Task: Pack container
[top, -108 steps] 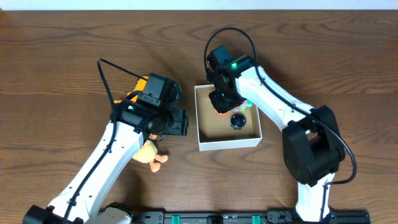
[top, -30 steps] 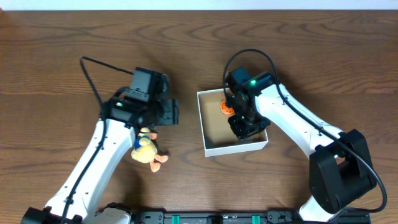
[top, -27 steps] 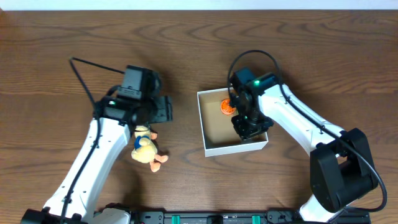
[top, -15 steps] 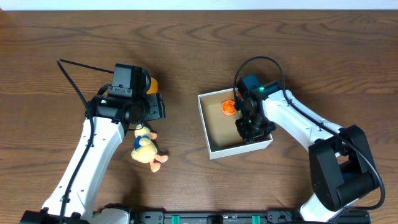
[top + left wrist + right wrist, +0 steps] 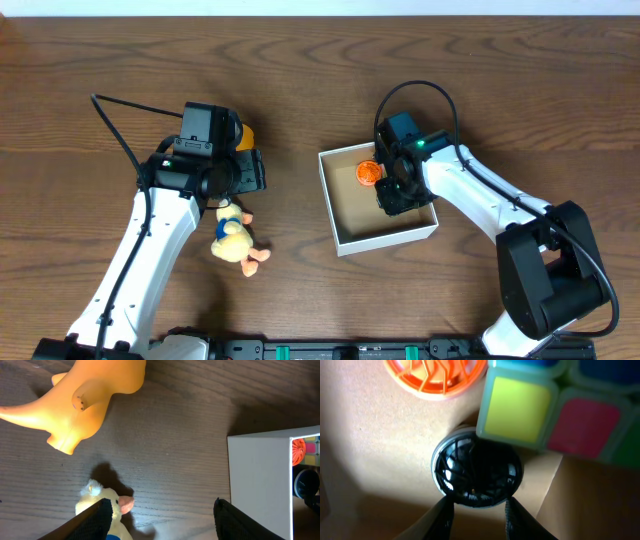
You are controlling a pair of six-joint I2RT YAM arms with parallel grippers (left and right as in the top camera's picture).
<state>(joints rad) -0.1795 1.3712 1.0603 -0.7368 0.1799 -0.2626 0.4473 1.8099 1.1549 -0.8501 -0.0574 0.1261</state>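
Moved off leftward: the left gripper (image 5: 162, 510), close by the box a few seconds back, now stands well clear of it. Its jaws are wide with nothing between them. An orange toy (image 5: 90, 390) lies on the table (image 5: 175, 435) ahead of it, and a duck (image 5: 100, 507) sits close by one finger. Both are untouched and outside the box, so by the look of it two toys are left to pack.

The box (image 5: 330, 205) sits right of centre on the table. It has slid slightly right and toward the robot, likely nudged by the arm working inside it. An orange ball (image 5: 367, 173) shows in its far-left corner, where the right gripper was before. It reads as set down and left.

The right gripper (image 5: 476, 520) is low inside the box, fingers parted a little with nothing seen between them. Their tips are at the near edge of a black ball (image 5: 476, 472).

Hard to make out:
- Overhead, the orange toy is mostly hidden under the left gripper, and in the wrist view it is cut by the frame.
- The duck's lower half is cut off.
- The cube (image 5: 517, 407) shows only its yellow, pink, blue and green squares.
- The right gripper hides the cube and black ball from above.
- Whether the tips touch the black ball cannot be told.
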